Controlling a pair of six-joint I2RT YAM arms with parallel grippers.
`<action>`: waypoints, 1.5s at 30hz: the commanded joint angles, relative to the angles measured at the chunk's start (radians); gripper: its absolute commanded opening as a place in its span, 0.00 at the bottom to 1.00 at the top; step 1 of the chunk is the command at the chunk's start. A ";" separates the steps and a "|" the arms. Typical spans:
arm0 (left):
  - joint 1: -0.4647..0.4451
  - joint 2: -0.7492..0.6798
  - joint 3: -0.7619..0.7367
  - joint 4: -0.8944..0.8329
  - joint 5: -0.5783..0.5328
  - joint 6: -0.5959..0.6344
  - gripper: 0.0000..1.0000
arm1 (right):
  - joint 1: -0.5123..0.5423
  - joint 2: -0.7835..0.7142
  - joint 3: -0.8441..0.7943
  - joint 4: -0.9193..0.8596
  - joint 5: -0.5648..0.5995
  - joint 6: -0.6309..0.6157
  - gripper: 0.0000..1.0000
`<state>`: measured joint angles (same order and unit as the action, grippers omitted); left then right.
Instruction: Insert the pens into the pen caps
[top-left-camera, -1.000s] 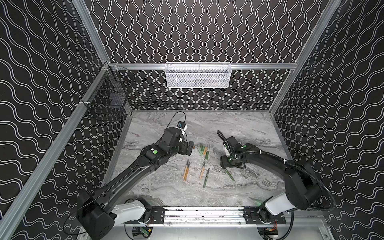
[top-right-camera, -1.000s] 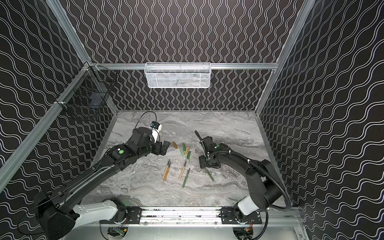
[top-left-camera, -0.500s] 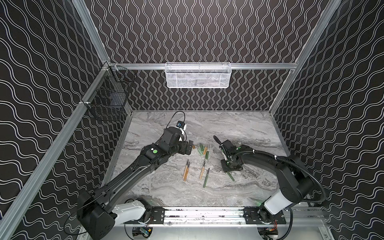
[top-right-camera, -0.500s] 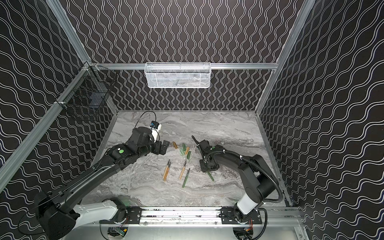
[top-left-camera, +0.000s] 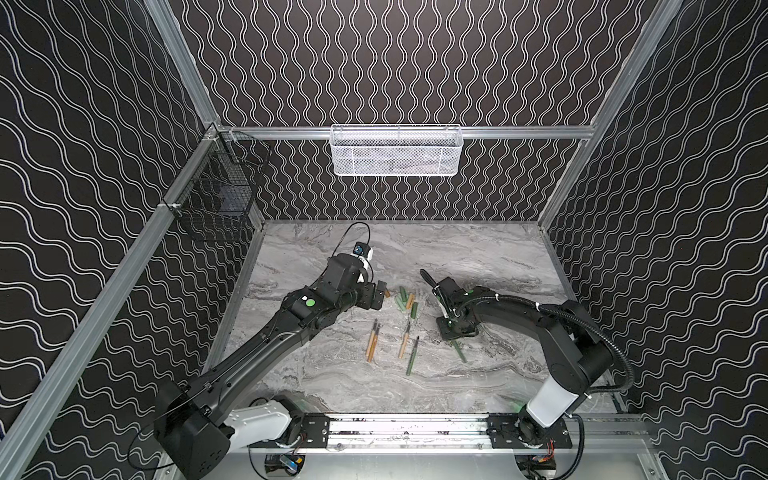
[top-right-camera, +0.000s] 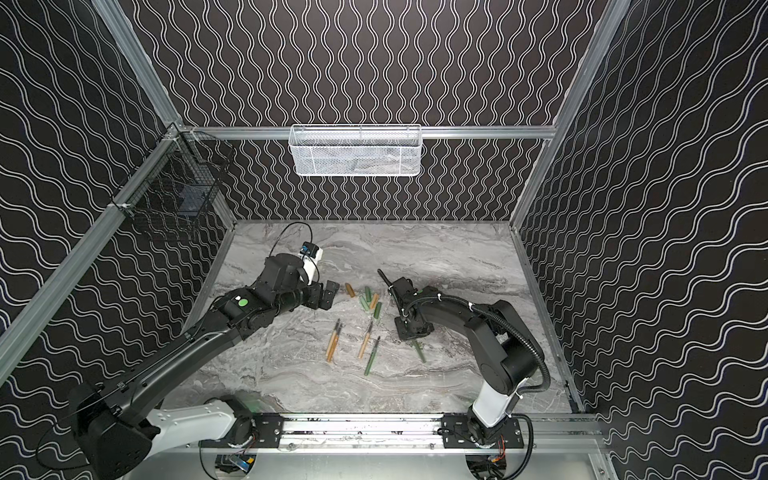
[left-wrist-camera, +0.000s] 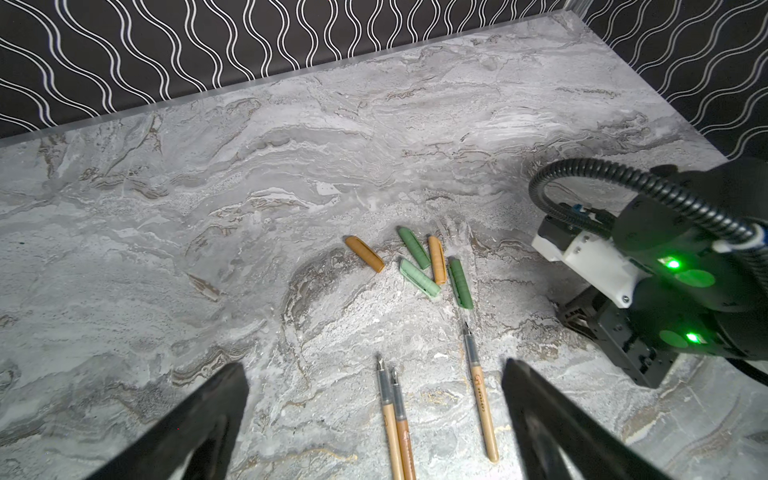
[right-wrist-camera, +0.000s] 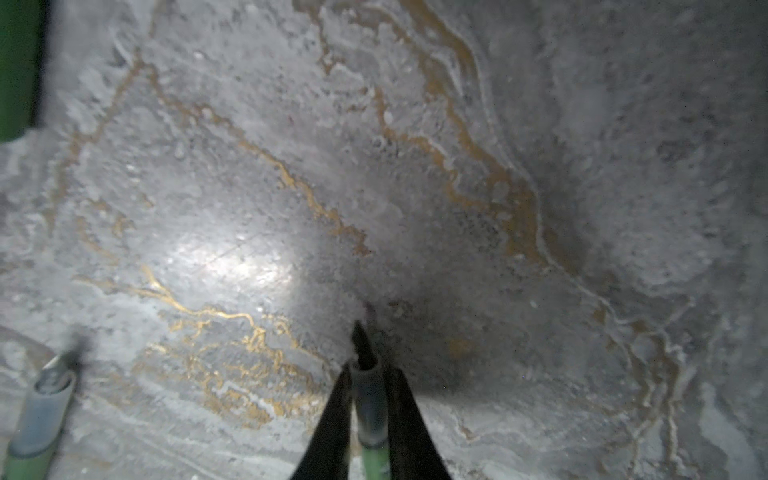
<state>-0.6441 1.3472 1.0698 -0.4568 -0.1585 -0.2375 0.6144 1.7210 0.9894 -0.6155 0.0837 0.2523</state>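
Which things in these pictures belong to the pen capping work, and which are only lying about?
Belong to the job:
- tan pens, three, lying loose
- loose green pen, beside them
- held green pen, in the shut right end effector
- caps, five, none on a pen yet

Not part of it:
- white mesh basket, hung at the back
- black wire basket, hung at the left side

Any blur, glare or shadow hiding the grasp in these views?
Right wrist view: soft close-up focus, a glare patch on the marble tabletop, dark shadow by the right tool, though the green pen it pinches reads clearly. Left wrist view: sharp, pen caps crisp. Both top views: evenly lit.
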 joint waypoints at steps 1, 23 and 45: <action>0.003 -0.006 -0.018 0.042 0.037 -0.025 0.99 | 0.002 0.016 -0.006 0.023 -0.024 0.002 0.12; 0.003 -0.090 -0.257 0.462 0.614 -0.094 0.99 | -0.002 -0.257 0.118 0.544 -0.491 -0.033 0.08; 0.005 -0.130 -0.418 0.982 0.894 -0.210 0.68 | 0.001 -0.459 -0.087 1.132 -0.902 0.182 0.08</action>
<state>-0.6422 1.2148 0.6521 0.4362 0.6998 -0.4202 0.6132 1.2705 0.9195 0.3836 -0.7681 0.3855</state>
